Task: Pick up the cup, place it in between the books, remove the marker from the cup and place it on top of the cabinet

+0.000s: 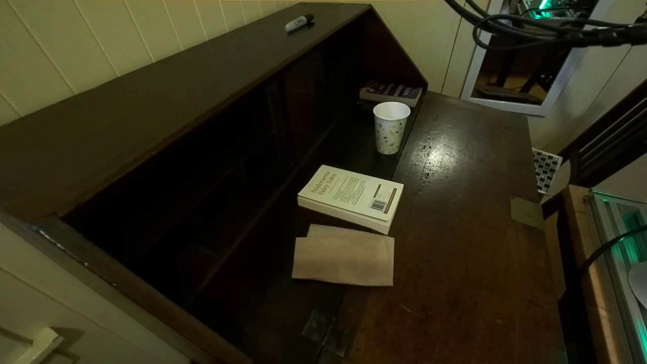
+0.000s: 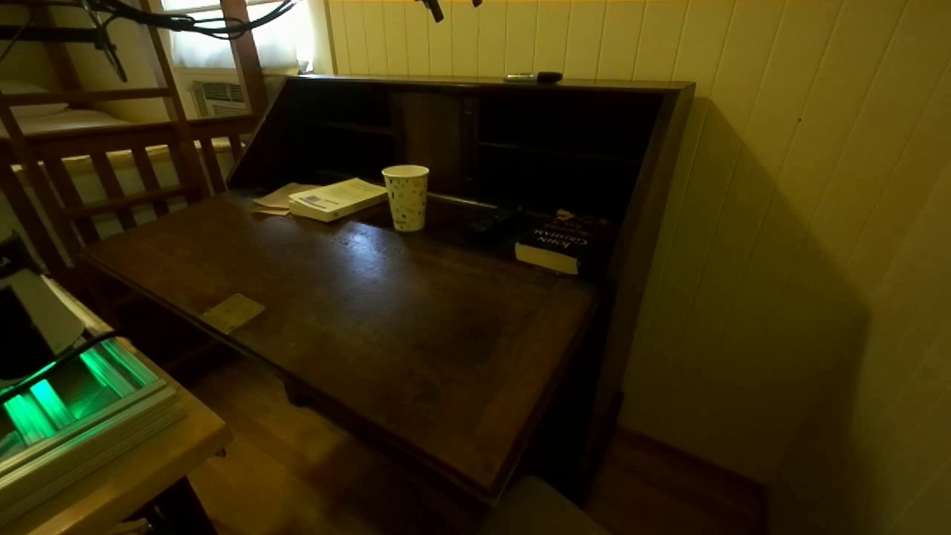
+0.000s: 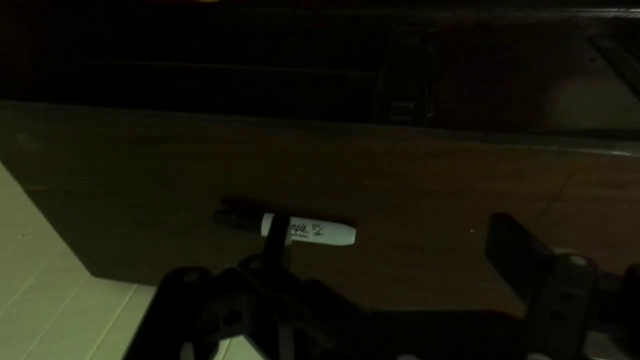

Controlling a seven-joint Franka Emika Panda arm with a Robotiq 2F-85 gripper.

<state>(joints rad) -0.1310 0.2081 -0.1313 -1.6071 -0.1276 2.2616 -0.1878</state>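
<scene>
- cabinet (image 1: 151,111): dark brown wood, biggest thing here. narrow flat top, sloped end, shelf compartments, broad lower surface (image 1: 455,242) in front.
- gripper (image 3: 390,220): jaws spread wide. hangs over the cabinet top; only its fingertips (image 2: 432,10) show at the upper edge of an exterior view.
- white book (image 1: 351,194): thick, pale cover with dark print, flat on the lower surface.
- dark book (image 2: 559,244): lying flat near the cabinet's end wall, light title lettering, pale page edge.
- tan piece (image 1: 343,258): flat, two overlapping layers, just beside the white book. can't tell if it's a book.
- cup (image 2: 406,199): upright on the lower surface, between white book and dark book in both exterior views. well below and apart from the gripper. tapered, whitish, small scattered flecks, mouth up.
- marker (image 3: 322,231): on the cabinet top, lying on its side, below the gripper. wrist view: one finger (image 3: 276,237) crosses in front of the barrel; barrel end shows inside the gap, cap outside it. in an exterior view, fingertips and marker are apart. slim, pale barrel, dark script, black cap.
</scene>
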